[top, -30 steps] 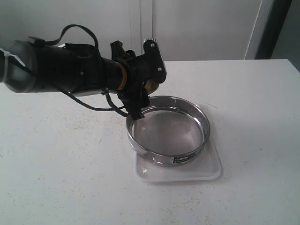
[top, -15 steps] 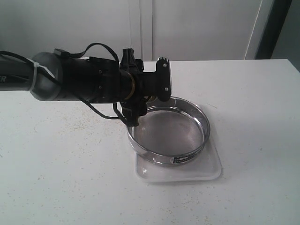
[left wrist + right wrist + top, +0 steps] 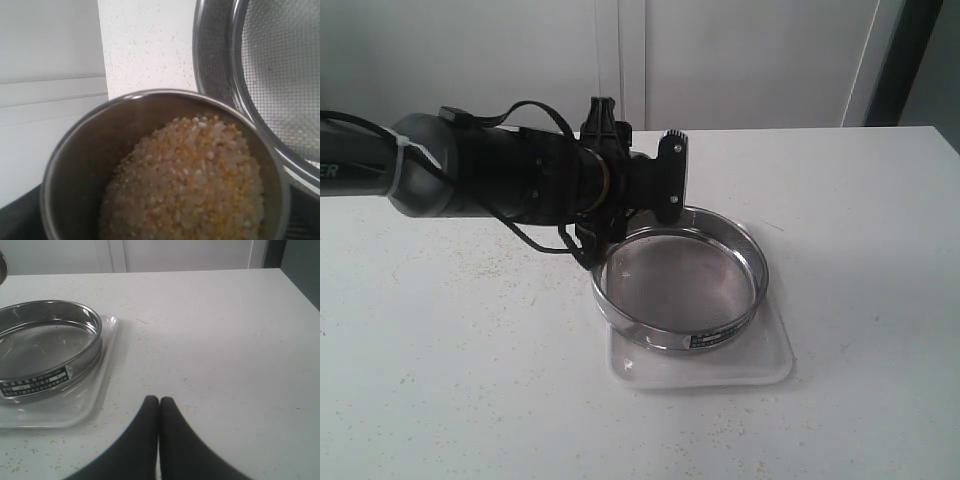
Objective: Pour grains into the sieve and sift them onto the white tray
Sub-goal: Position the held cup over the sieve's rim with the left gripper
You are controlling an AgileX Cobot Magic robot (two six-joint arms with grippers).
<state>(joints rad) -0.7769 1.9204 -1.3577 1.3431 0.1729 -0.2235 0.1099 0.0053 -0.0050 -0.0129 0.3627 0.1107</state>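
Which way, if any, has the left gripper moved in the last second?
Yes. The left gripper, holding the small steel cup, shifted slightly down, closer to the wide round steel sieve's rim, which stayed put.

Reaching level from the left with the left arm (image 3: 470,180), wrist turned onto its side, clamping a steel cup (image 3: 85,165) in the left gripper (image 3: 632,205). Holding the right gripper (image 3: 159,401) low, pointed forward, 2 fingers pressed together.
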